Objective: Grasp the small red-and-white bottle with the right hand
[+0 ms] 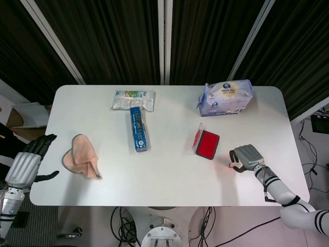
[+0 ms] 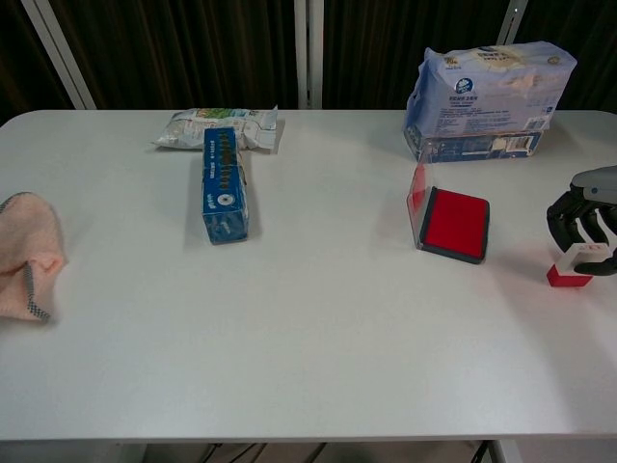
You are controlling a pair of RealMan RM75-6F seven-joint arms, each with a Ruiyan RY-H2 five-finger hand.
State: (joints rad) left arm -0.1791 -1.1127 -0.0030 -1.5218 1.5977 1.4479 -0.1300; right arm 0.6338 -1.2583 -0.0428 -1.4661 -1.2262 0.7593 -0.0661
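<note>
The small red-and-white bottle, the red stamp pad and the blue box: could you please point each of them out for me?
small red-and-white bottle (image 2: pixel 571 270): chest view, on its red lower part, under the right hand.
red stamp pad (image 2: pixel 455 222): chest view, middle of the red surface.
blue box (image 1: pixel 138 128): head view, middle of its top face.

one small bottle, one red ink pad, one blue box, one tissue pack, one snack bag and one cloth are counted.
</note>
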